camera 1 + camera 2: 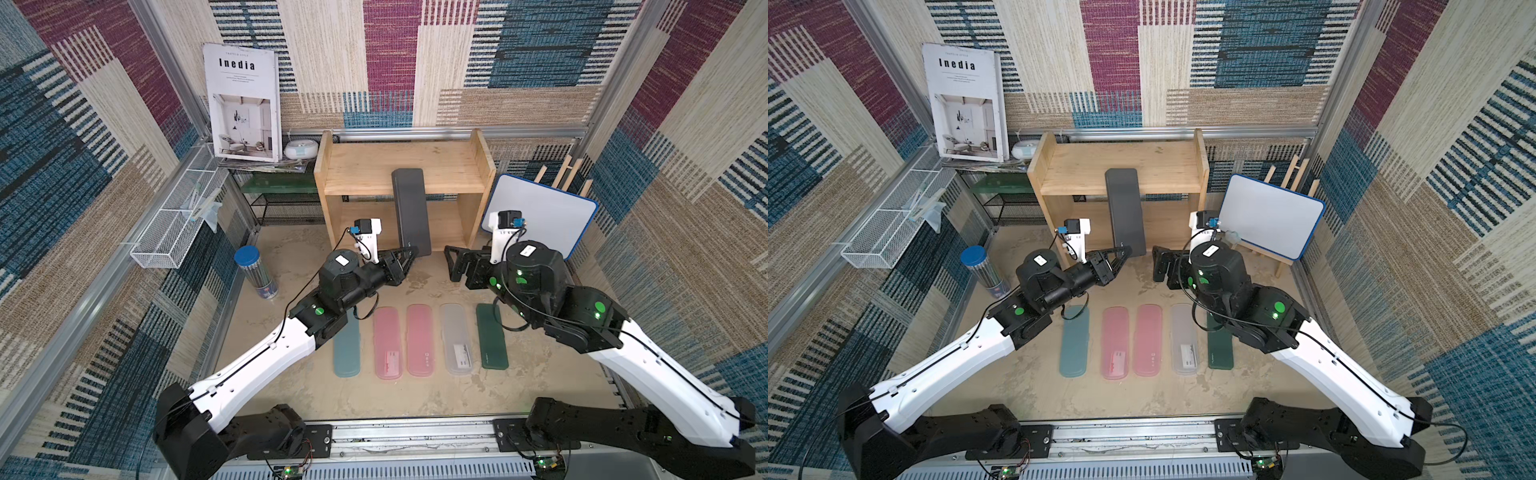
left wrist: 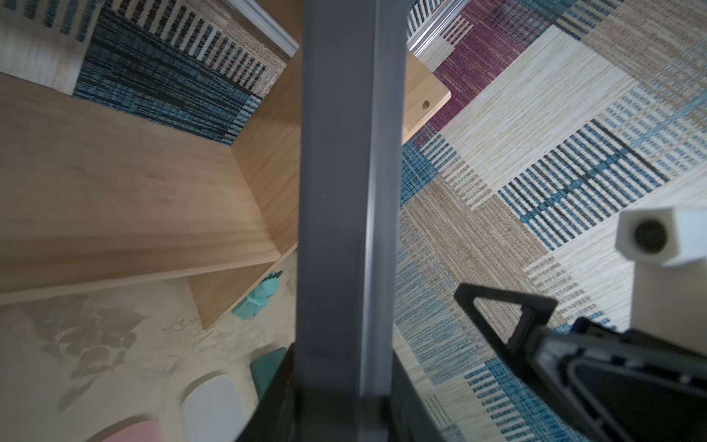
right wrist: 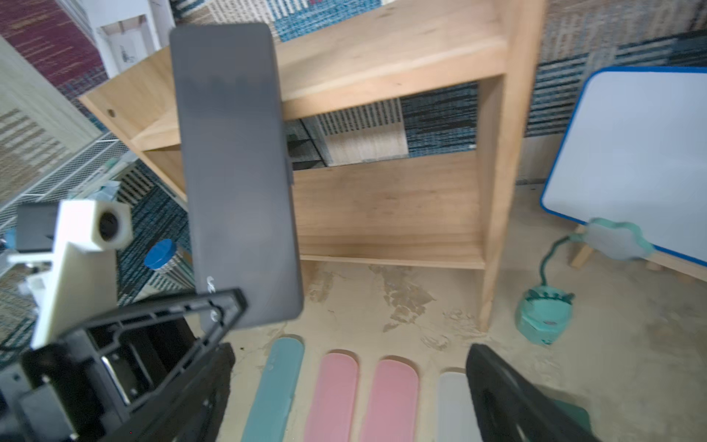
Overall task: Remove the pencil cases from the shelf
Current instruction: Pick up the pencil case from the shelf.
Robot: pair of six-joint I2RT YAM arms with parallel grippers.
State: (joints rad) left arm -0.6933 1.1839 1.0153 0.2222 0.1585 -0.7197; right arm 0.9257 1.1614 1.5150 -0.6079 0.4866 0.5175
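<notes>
The black pencil case stands nearly upright in front of the wooden shelf. Its lower end sits in my left gripper, which is shut on it. Both shelf tiers show bare wood. Five pencil cases lie in a row on the table: light blue, pink, pink, frosted clear and dark green. My right gripper hangs open just right of the black case, holding nothing.
A blue-capped cylinder of pencils stands at the left. A whiteboard on an easel leans right of the shelf, with a small teal lamp at its foot. A black mesh rack, white wire basket and book fill the back left.
</notes>
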